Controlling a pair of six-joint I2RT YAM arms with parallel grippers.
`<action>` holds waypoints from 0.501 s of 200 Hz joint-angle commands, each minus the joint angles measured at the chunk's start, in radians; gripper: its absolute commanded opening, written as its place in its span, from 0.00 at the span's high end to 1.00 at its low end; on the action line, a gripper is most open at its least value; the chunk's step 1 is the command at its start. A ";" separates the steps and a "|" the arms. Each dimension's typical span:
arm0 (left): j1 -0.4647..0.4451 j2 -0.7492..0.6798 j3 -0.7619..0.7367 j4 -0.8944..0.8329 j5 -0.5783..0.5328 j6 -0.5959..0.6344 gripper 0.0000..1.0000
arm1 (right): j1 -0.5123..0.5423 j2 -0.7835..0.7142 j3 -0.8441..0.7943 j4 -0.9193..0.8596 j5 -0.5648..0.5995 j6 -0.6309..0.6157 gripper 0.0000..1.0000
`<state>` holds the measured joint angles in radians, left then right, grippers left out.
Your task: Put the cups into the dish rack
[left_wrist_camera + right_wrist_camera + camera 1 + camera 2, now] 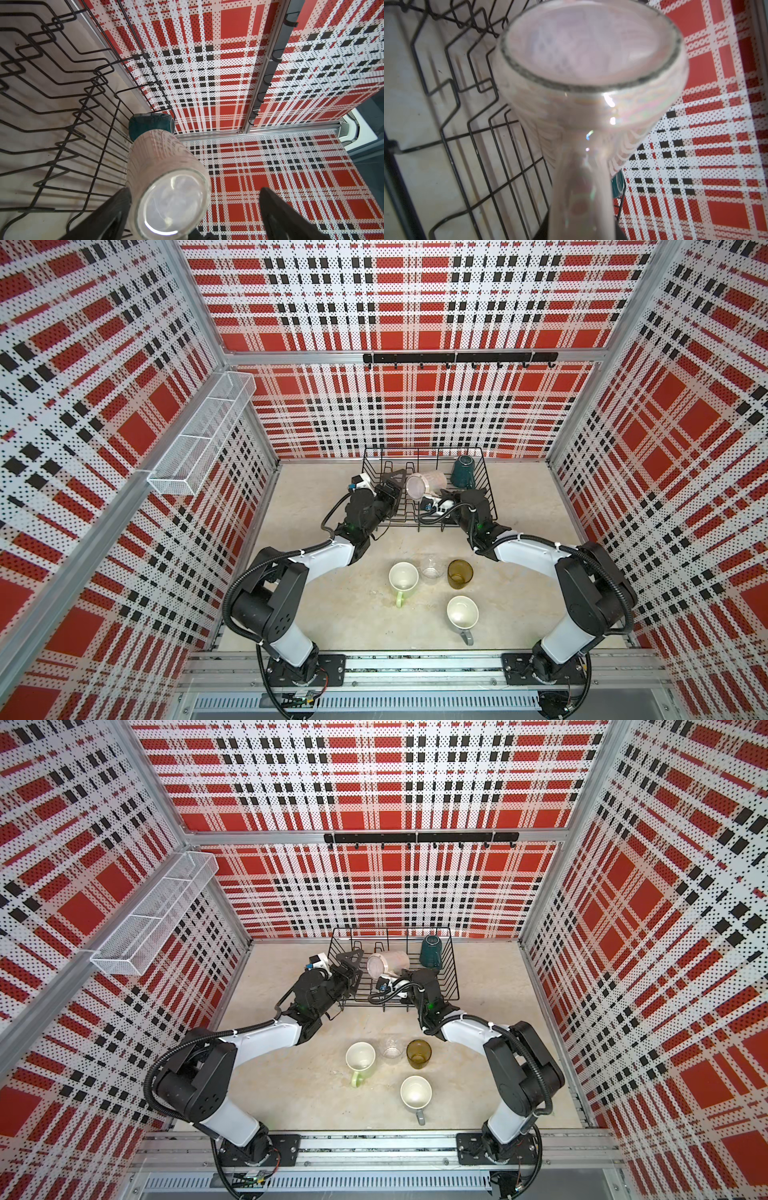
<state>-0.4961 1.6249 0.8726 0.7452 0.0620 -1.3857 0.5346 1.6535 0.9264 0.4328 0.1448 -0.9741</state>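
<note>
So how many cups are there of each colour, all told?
dark teal mug: 1
pale pink mug: 1
light green mug: 1
grey mug: 1
clear glass: 1
amber tumbler: 1
Total: 6

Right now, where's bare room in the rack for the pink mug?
Rack grid floor under the pink mug, in front of the teal mug, is bare; plate loops too. Crowded: open left fingers flank the mug.

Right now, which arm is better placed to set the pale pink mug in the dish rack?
Right: the right end effector grips the handle of the pale pink mug over the dish rack; the left end effector is open.
</note>
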 commanded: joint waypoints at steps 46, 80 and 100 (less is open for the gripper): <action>0.021 -0.039 0.014 -0.004 -0.049 0.108 0.02 | -0.060 -0.005 0.072 -0.014 -0.103 0.281 1.00; 0.035 -0.097 0.004 -0.069 -0.105 0.188 0.02 | -0.108 0.026 0.126 -0.059 -0.212 0.446 1.00; 0.053 -0.135 -0.004 -0.107 -0.127 0.237 0.02 | -0.140 0.066 0.185 -0.095 -0.276 0.545 1.00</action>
<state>-0.4652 1.5555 0.8722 0.6872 -0.0135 -1.2461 0.4278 1.7027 1.0065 0.2661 -0.0124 -0.6140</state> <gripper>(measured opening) 0.983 0.211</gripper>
